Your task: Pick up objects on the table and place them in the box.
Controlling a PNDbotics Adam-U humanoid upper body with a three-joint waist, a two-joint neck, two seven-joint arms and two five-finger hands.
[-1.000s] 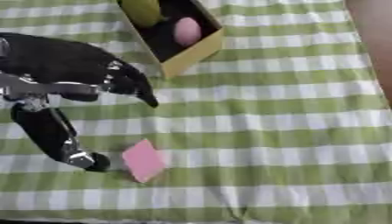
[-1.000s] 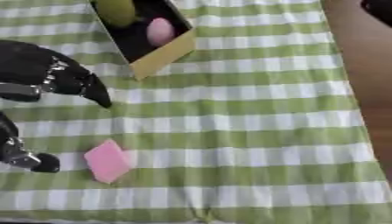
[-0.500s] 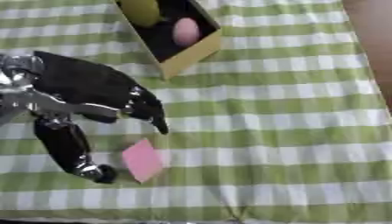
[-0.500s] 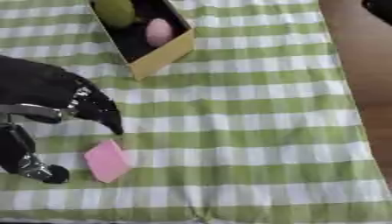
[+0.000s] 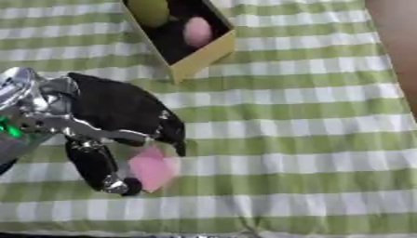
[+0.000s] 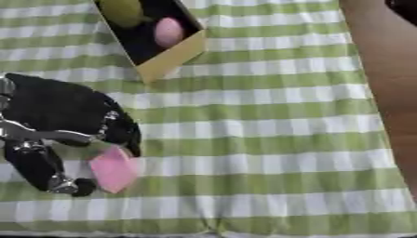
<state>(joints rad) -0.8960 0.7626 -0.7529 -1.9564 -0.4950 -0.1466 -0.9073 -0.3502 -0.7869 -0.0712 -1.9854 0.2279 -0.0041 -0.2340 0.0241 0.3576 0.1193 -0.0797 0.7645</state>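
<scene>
Near the left edge of the table, the left hand (image 5: 122,121) closes over a pink square (image 5: 151,168).

Its fingers (image 5: 171,135) curl down over the far side of the pink square while the thumb (image 5: 102,167) reaches along its left edge, so the piece sits in the gap between them, ready to be pinched; whether both sides already touch it I cannot tell. The square lies flat on the green checked cloth (image 5: 309,139), which probably explains the low, clawed pose. At the far side, the yellow box (image 6: 155,35) stands open, with a pink egg shape (image 6: 169,31) and a yellow-green object (image 6: 122,11) inside. Nothing lies on the cloth between square and box, so the carry looks unobstructed. Only a bit of the right hand is visible.
</scene>
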